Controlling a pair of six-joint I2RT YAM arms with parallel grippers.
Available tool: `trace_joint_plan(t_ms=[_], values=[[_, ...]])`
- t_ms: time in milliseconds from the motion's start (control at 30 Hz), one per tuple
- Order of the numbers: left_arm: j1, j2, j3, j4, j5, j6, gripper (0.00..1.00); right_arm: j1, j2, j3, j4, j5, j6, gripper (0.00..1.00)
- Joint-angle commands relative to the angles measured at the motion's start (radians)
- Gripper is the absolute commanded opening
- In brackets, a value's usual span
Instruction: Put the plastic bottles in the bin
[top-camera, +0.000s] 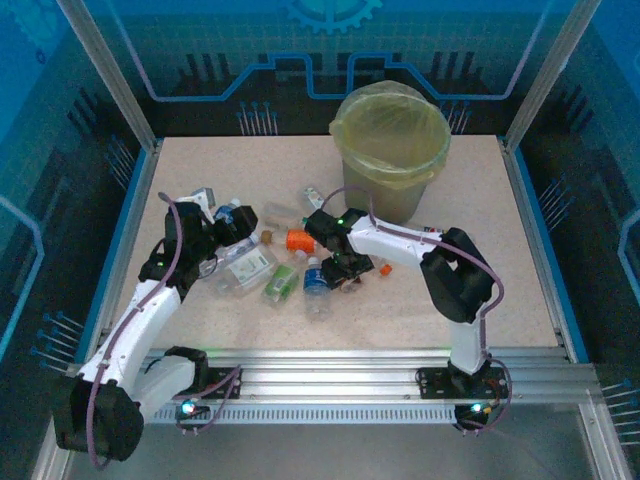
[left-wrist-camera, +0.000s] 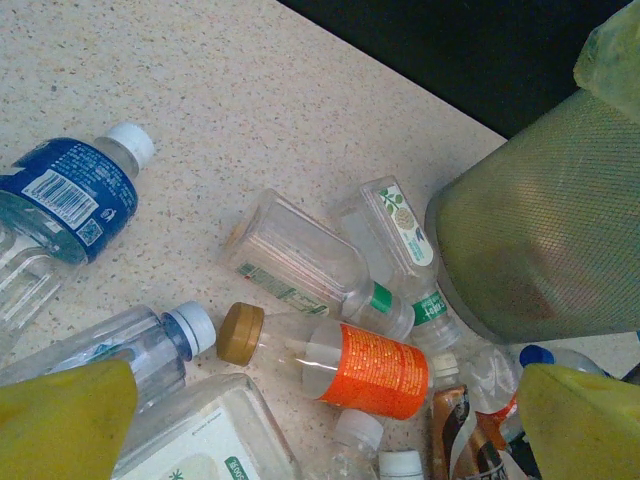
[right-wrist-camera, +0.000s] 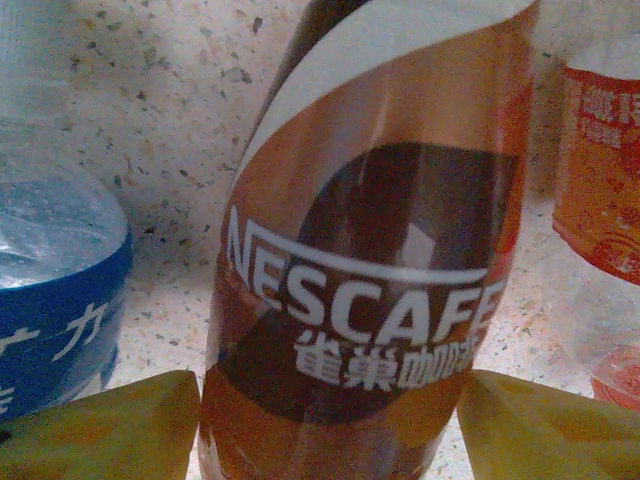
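Several plastic bottles lie in a heap in the middle of the table. The bin with its yellow-green liner stands behind them, its grey wall close by in the left wrist view. My right gripper is low in the heap, part open around a brown-labelled coffee bottle; its yellow fingers are on both sides. My left gripper hangs open over an orange-labelled bottle with a gold cap. A blue-labelled bottle lies to its left.
A square clear bottle and a green-labelled one lie around the orange one. A blue-banded water bottle and a red-labelled bottle flank the coffee bottle. Raised blue edges border the speckled table.
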Motion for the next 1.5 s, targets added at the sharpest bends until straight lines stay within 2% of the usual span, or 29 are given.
trace_joint_plan(t_ms=[0, 467, 667, 800, 1133, 1300, 1467], values=[[0.008, 0.002, -0.015, 0.012, 0.022, -0.016, 0.99, -0.016, 0.030, -0.011, 0.003, 0.025, 0.008, 0.70], [0.009, 0.001, -0.018, 0.006, 0.024, -0.011, 0.99, -0.027, 0.060, -0.003, 0.024, 0.031, 0.015, 0.70], [0.008, 0.001, -0.014, 0.006, 0.025, -0.012, 0.99, -0.018, 0.003, -0.004, -0.003, 0.041, 0.023, 0.54], [0.008, 0.000, -0.013, 0.007, 0.025, -0.013, 0.99, 0.011, -0.064, 0.011, -0.051, 0.076, 0.028, 0.48], [0.008, 0.000, -0.013, 0.014, 0.032, -0.019, 0.99, 0.087, -0.228, 0.183, -0.165, 0.090, -0.029, 0.38], [0.008, -0.002, -0.015, 0.015, 0.030, -0.019, 0.99, 0.082, -0.314, 0.261, -0.121, 0.053, -0.103, 0.33], [0.008, -0.002, -0.014, 0.016, 0.035, -0.022, 0.99, 0.020, -0.375, 0.328, -0.059, 0.009, -0.166, 0.31]])
